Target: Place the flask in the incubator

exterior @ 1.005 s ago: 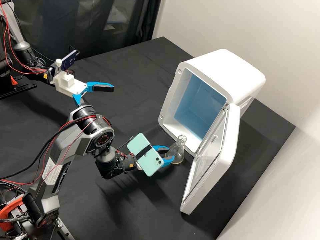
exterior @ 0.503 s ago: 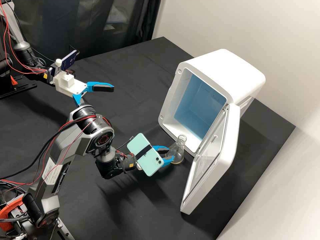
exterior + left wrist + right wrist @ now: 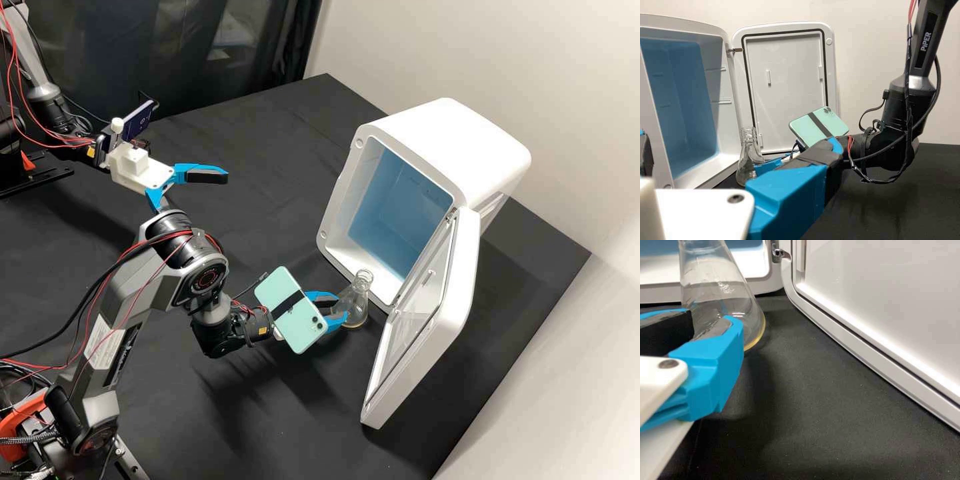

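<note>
— Where is the flask [image 3: 355,303]?

— Standing upright on the black bench [image 3: 267,133], at about 6 o'clock from the incubator's [image 3: 467,153] open mouth and just beside its lower lip, outside the box. From the high camera the open door [image 3: 427,313] hangs at its 3 o'clock, close by.

— Anything in it?

— It is clear glass with a yellowish tint around the base. I cannot tell whether that is liquid.

— And the incubator?

— It is white outside. Inside there are pale blue walls with thin ribs on the side.

— The grippers?

— The right gripper [image 3: 339,311] reaches in from the flask's 9 o'clock, low over the bench, and pinches the flask's wide lower body. In its wrist camera one blue finger [image 3: 715,360] lies against the glass. The left gripper [image 3: 190,187] hangs at about 10 o'clock from the flask, well apart from it, with its fingers spread wide around nothing.

— What is hard to see?

— A mint-green phone [image 3: 291,319] strapped on the right wrist covers most of that gripper's body from above. The right wrist camera cuts off the flask's neck, and the second finger shows only in part there.
</note>
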Action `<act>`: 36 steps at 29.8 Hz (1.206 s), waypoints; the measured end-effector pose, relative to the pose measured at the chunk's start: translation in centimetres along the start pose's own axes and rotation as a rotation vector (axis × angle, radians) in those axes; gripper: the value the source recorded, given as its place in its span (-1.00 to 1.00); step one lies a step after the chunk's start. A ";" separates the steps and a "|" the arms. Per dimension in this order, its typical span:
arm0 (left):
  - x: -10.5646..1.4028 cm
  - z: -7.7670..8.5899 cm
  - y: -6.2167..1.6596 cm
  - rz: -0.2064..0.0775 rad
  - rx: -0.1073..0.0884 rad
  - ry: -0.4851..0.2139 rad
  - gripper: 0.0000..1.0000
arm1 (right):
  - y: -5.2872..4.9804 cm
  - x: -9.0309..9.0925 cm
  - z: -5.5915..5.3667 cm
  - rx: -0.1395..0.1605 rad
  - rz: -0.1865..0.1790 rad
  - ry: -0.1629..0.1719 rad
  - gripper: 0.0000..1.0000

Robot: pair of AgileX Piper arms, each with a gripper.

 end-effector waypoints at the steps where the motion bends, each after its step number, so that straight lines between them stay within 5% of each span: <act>1: 0.0 0.0 0.00 0.000 0.000 0.000 1.00 | 0.0 0.0 0.0 0.000 0.000 0.000 -1.00; 36: 0.0 0.0 0.00 0.000 0.000 0.000 1.00 | -0.2 0.1 0.3 0.002 -0.003 -0.007 -1.00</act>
